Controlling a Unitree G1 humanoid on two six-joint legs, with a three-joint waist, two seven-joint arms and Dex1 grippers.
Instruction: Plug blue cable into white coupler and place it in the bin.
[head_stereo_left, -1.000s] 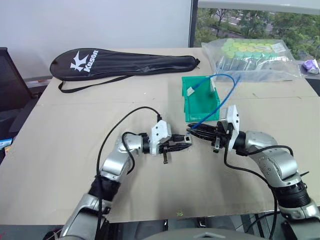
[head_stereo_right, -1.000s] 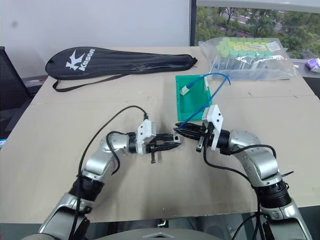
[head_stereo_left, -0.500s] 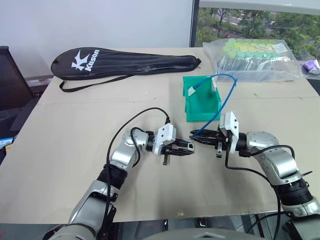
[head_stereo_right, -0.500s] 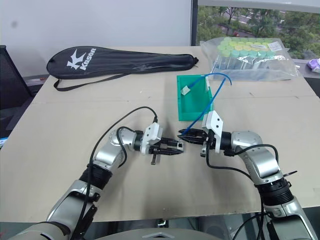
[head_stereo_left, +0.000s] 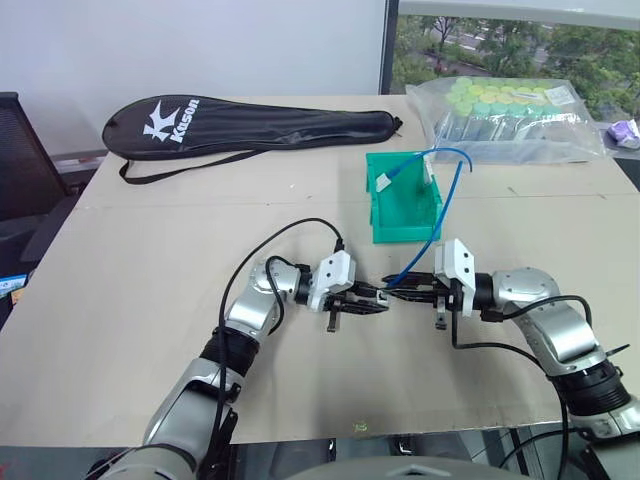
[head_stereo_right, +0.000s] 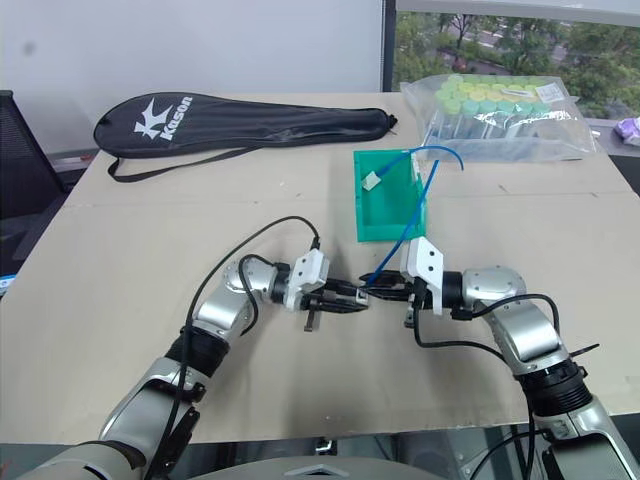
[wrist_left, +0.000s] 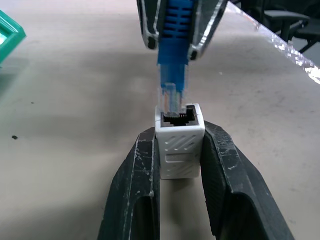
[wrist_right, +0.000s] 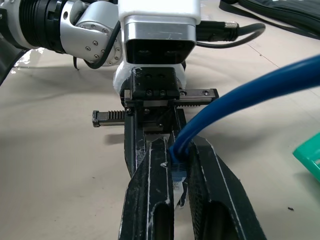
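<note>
Here, in the left eye view, the left gripper (head_stereo_left: 378, 299) and right gripper (head_stereo_left: 395, 292) meet tip to tip low over the table (head_stereo_left: 130, 290), in front of the green bin (head_stereo_left: 400, 205). One blue cable (head_stereo_left: 445, 205) arcs from the bin, another rises from the right gripper. The black racket case (head_stereo_left: 240, 125) reads "Kason".

In the left wrist view, the white coupler (wrist_left: 179, 145), ribbed, is clamped, dark socket facing the clear plug, which touches its rim off-centre.

In the right wrist view, the fingers (wrist_right: 152, 195) pinch the cable's blue boot, plug aimed at the left gripper.
</note>
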